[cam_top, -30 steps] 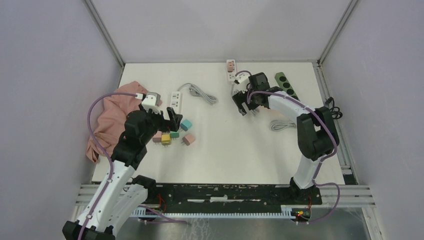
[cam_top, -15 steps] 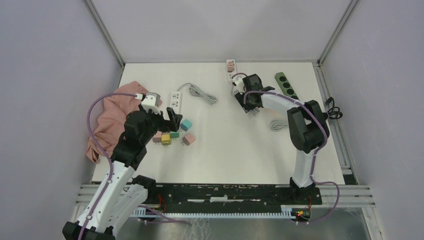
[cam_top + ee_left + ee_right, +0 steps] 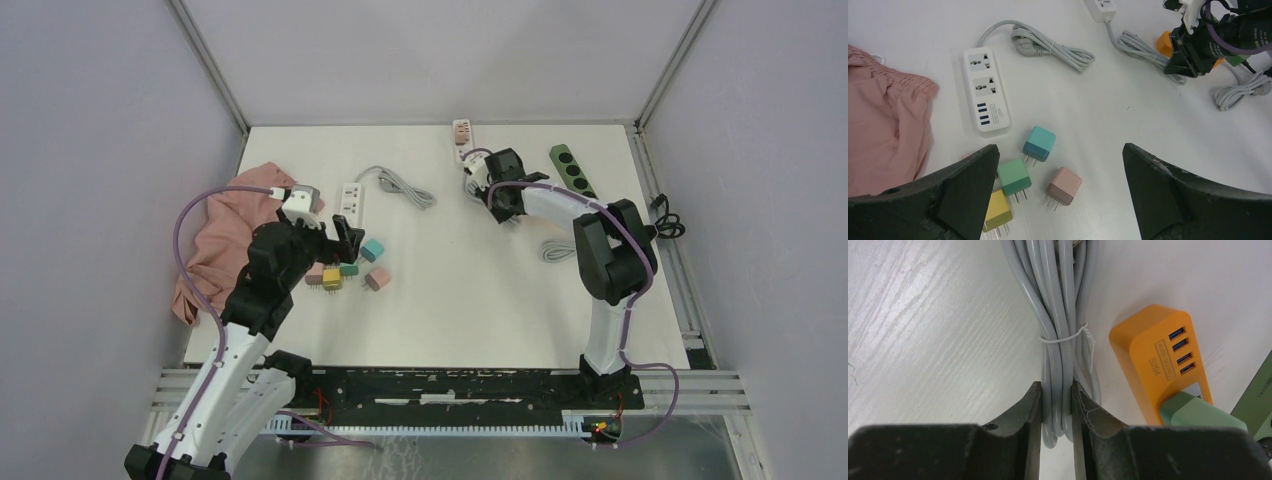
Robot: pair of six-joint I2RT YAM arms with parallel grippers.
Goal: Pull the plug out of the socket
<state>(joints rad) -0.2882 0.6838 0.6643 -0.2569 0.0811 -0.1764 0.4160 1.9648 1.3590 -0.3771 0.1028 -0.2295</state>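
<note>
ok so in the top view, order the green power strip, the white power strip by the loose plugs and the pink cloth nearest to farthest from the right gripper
1. green power strip, just right of the right gripper, near the far edge
2. white power strip, well to its left
3. pink cloth, farthest left

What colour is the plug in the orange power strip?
Pale green plug; right wrist view shows it best.

I see the green plug (image 3: 1200, 412) seated in the orange socket strip (image 3: 1153, 360) (four blue USB ports on its face), lying flat on the surface just beside the tied grey cable bundle (image 3: 1058, 315).
</note>
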